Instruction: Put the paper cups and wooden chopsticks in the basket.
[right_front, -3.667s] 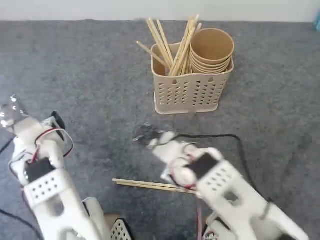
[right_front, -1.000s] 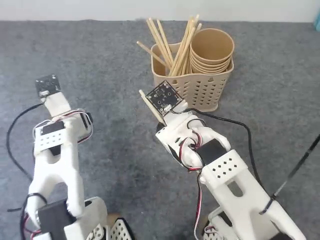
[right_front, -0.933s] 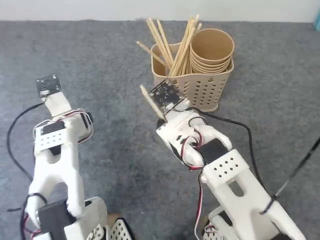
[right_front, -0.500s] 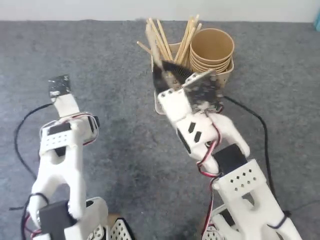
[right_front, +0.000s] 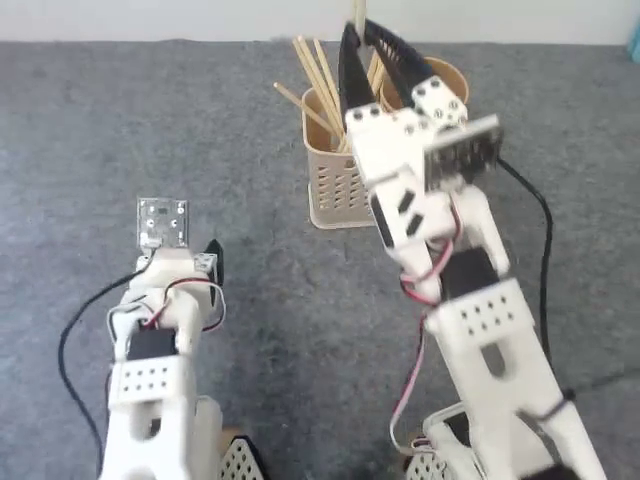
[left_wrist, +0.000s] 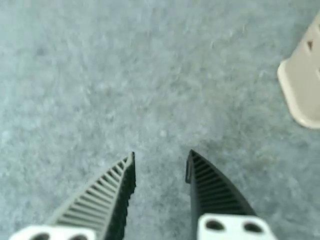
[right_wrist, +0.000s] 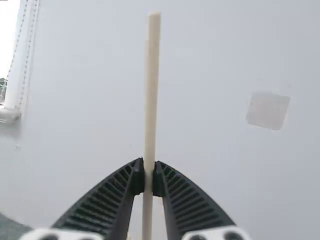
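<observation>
The beige perforated basket (right_front: 345, 190) stands at the back of the grey carpet. It holds several wooden chopsticks (right_front: 318, 75) and a stack of paper cups (right_front: 445, 80), partly hidden by my right arm. My right gripper (right_front: 358, 35) is raised above the basket and shut on a wooden chopstick (right_front: 358, 10) that points straight up. In the right wrist view the chopstick (right_wrist: 150, 90) rises from between the closed tips of that gripper (right_wrist: 148, 175) against a white wall. My left gripper (left_wrist: 160, 160) hangs open over bare carpet, with the basket's corner (left_wrist: 302, 90) off to one side.
The left arm (right_front: 160, 300) stands at the front left, well apart from the basket. Its black cable (right_front: 80, 320) loops over the carpet beside it. A black cable (right_front: 545, 240) trails along the right arm. A white wall (right_front: 150, 20) borders the carpet behind the basket.
My right gripper took the chopstick off the carpet at the front, carried it back and lifted it upright over the basket. The left arm swung toward the middle.
</observation>
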